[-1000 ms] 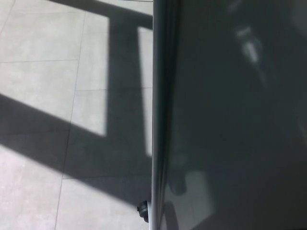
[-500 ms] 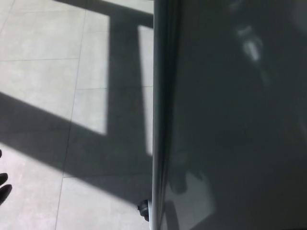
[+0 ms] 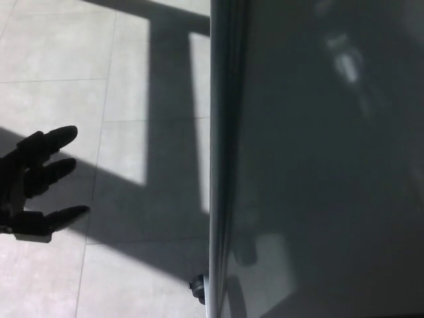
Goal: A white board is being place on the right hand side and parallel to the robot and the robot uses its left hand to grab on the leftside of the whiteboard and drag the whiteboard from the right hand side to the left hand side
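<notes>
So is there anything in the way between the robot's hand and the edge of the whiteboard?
No, nothing visible. The left hand is open at the picture's left, and only bare tiled floor with shadows lies between it and the whiteboard edge. A small black caster sits at the board's bottom.

Hard sunlight lay in bright patches across the tiled floor (image 3: pixel 59 59), cut by sharp dark shadow bands. The whiteboard (image 3: pixel 318 159) stood dim, with soft, blurred reflections and faint glare near its top.

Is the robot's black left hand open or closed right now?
Open. The black left hand holds nothing; its three fingers are spread apart over the grey tiled floor, clear of the whiteboard's metal left edge.
</notes>
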You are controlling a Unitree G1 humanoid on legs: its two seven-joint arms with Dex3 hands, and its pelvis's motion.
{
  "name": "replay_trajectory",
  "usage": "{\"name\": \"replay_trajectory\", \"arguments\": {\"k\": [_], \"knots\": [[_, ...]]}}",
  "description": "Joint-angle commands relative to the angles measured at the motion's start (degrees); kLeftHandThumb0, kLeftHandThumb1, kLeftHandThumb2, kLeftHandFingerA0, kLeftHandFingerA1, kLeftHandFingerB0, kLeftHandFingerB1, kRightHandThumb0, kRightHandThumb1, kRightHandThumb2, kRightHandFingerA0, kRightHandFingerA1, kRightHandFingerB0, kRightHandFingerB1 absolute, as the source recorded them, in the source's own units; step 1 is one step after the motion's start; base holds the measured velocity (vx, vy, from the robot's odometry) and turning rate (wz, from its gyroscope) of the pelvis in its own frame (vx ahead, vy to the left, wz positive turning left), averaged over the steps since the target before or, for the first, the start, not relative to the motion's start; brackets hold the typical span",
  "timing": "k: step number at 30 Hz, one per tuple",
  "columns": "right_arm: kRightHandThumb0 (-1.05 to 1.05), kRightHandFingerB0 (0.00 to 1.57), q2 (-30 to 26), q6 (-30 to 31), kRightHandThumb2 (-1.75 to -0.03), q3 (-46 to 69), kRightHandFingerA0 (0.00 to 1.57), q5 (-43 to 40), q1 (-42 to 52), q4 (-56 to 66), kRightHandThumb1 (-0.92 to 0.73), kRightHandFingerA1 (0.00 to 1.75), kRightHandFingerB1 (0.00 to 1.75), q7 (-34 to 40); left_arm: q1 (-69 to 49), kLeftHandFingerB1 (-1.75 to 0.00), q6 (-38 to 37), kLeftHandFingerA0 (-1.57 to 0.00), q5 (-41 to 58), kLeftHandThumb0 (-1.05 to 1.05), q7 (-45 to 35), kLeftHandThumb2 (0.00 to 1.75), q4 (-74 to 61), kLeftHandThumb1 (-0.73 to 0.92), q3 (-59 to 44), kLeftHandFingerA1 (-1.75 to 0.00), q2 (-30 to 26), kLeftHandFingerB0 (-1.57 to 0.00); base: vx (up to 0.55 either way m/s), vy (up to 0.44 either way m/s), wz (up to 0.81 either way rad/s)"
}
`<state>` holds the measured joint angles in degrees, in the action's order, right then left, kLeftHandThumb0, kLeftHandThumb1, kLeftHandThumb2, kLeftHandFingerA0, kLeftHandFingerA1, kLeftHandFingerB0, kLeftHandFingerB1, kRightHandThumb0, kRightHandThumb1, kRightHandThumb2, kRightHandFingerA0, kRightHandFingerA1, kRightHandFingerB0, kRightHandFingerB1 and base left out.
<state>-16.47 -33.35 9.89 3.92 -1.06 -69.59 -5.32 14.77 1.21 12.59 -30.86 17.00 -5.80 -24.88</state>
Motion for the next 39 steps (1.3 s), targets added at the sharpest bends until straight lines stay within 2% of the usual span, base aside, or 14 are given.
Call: {"name": "replay_trajectory", "arguments": {"k": [1, 2, 3, 4, 5, 6, 7, 11, 12, 13, 14, 28, 36, 39], "knots": [[-0.54, 0.48, -1.36, -1.50, -0.73, -0.77, 0.90, 0.66, 0.58, -0.31, -0.63, 0.85, 0.63, 1.43, 7.70, -0.12, 8.97, -0.01, -2.57, -0.46, -0.80, 0.70, 2.39, 0.33, 4.52, -0.30, 0.13, 0.00, 0.00, 0.000, 0.00], [-0.54, 0.48, -1.06, -1.20, -0.73, -0.42, 0.89, 0.07, 0.39, -0.37, -0.62, 0.85, 0.63, 1.12, 9.72, -0.09, 8.95, -0.01, -2.36, -0.45, -1.36, 0.68, 4.04, 0.32, 5.15, -0.26, 0.63, 0.00, 0.00, 0.000, 0.00], [-0.55, 0.45, -0.99, -1.14, -0.97, -0.45, 0.87, -0.01, 0.36, -0.40, -0.49, 0.88, 0.67, 1.14, 10.85, -0.10, 9.15, 0.00, -2.52, -0.43, -1.36, 0.52, 5.01, 0.38, 5.73, -0.27, 0.74, 0.00, 0.00, 0.000, 0.00], [-0.53, 0.48, -0.94, -1.11, -0.73, -0.52, 0.87, 0.01, 0.38, -0.41, -0.62, 0.85, 0.63, 1.19, 11.78, -0.10, 9.97, -0.02, -2.58, -0.45, -1.10, 0.64, 5.53, 0.31, 6.11, -0.22, 0.97, 0.00, 0.00, 0.000, 0.00], [-0.53, 0.48, -0.90, -1.09, -0.73, -0.59, 0.87, 0.03, 0.42, -0.42, -0.62, 0.85, 0.63, 1.23, 12.69, -0.10, 11.10, -0.02, -2.46, -0.45, -0.73, 0.64, 5.91, 0.31, 6.43, -0.22, 1.21, 0.00, 0.00, 0.000, 0.00], [-0.54, 0.44, -1.01, -1.37, -0.97, -0.65, 0.86, 0.07, 0.44, -0.52, -0.48, 0.88, 0.67, 1.13, 13.75, -0.11, 10.85, -0.03, -2.56, -0.43, -0.67, 0.64, 7.11, 0.31, 6.75, -0.23, 1.68, 0.00, 0.00, 0.000, 0.00], [-0.53, 0.47, -0.97, -1.26, -0.74, -0.44, 0.87, -0.31, 0.41, -0.57, -0.62, 0.85, 0.63, 0.64, 14.77, -0.10, 9.53, -0.04, -3.19, -0.43, -0.67, 0.65, 8.67, 0.32, 7.24, -0.26, 2.08, 0.00, 0.00, 0.000, 0.00], [-0.54, 0.48, -0.97, -1.17, -0.73, -0.77, 0.89, 0.12, 0.60, -0.47, -0.63, 0.85, 0.62, 1.30, 17.99, -0.13, 8.78, -0.05, -4.33, -0.45, 0.18, 0.62, 12.12, 0.29, 8.36, -0.27, 3.66, 0.00, 0.00, 0.000, 0.00], [-0.54, 0.48, -0.94, -1.11, -0.73, -0.78, 0.88, 0.07, 0.62, -0.39, -0.62, 0.85, 0.63, 1.33, 18.86, -0.17, 8.79, -0.05, -4.55, -0.48, 0.15, 0.52, 12.86, 0.36, 8.61, -0.27, 4.06, 0.00, 0.00, 0.000, 0.00], [-0.52, 0.48, -0.92, -1.19, -0.74, -0.77, 0.88, 0.04, 0.64, -0.39, -0.61, 0.85, 0.63, 1.35, 19.26, -0.17, 8.71, -0.05, -4.51, -0.45, -0.08, 0.71, 13.16, 0.33, 8.67, -0.26, 4.29, 0.00, 0.00, 0.000, 0.00], [-0.53, 0.48, -0.91, -1.24, -0.73, -0.76, 0.88, -0.01, 0.66, -0.41, -0.62, 0.85, 0.63, 1.26, 19.93, -0.20, 9.26, -0.03, -4.42, -0.44, -0.22, 0.72, 13.35, 0.32, 8.80, -0.28, 4.71, 0.00, 0.00, 0.000, 0.00], [-0.53, 0.48, -0.47, -1.22, -0.75, -0.69, 0.85, -0.29, 0.88, -0.47, -0.62, 0.86, 0.64, 0.72, 25.81, -0.16, 10.59, -0.01, -5.23, -0.51, -2.31, 0.73, 15.13, 0.35, 12.26, -0.19, 10.04, 0.00, 0.00, 0.000, 0.00], [-0.51, 0.47, -0.64, -1.43, -0.75, -0.63, 0.85, -0.65, 1.02, -0.28, -0.63, 0.85, 0.62, 0.54, 25.00, -0.15, 10.07, -0.08, -5.97, -0.47, -1.31, 0.70, 13.53, 0.35, 13.78, -0.31, 14.13, 0.00, 0.00, 0.000, 0.00], [-0.53, 0.47, -0.97, -1.83, -0.75, -0.92, 0.83, -0.23, 0.64, -0.50, -0.63, 0.86, 0.64, 0.44, 25.04, -0.15, 11.87, -0.07, -6.72, -0.49, -0.46, 0.71, 11.54, 0.36, 14.89, -0.24, 15.27, 0.00, 0.00, 0.000, 0.00]]}}
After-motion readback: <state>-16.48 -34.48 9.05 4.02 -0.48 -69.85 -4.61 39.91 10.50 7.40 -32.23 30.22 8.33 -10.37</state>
